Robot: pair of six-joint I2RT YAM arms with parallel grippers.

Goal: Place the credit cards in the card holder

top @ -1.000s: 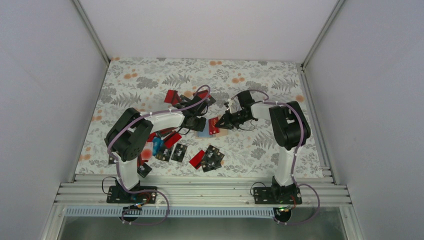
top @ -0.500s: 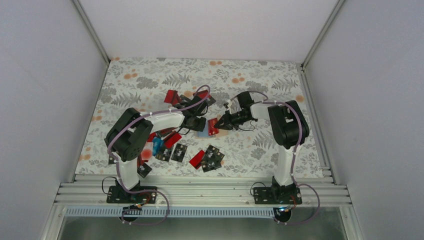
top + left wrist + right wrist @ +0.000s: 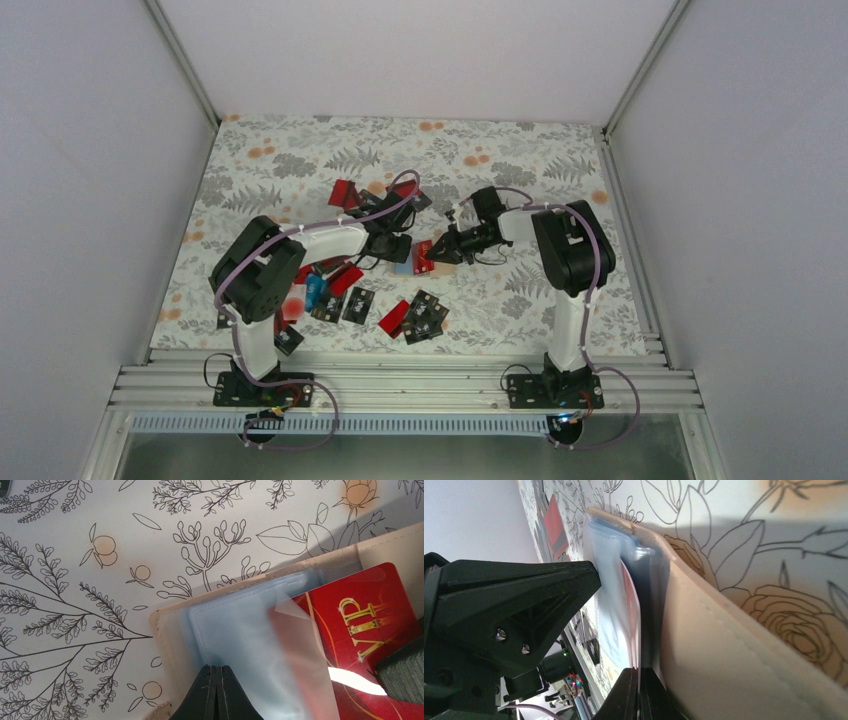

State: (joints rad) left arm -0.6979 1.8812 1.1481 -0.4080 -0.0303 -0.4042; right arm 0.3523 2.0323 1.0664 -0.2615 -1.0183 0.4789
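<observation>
The card holder lies open on the mat, tan rim outside, grey-blue clear pockets inside; in the top view it sits between both grippers. My left gripper is shut, pinching a pocket leaf at the holder's near edge. My right gripper is shut on a red VIP credit card, whose left end lies under a clear pocket flap. In the right wrist view the card stands edge-on between the blue leaves and the tan cover. In the top view the grippers nearly meet.
Loose cards lie on the floral mat: black ones, red ones, a blue one under the left arm. The left gripper's black body is close beside the right gripper. White walls enclose the mat.
My right gripper has moved left with the red card, bringing it further over the card holder. The left gripper has stayed in place on the holder.
</observation>
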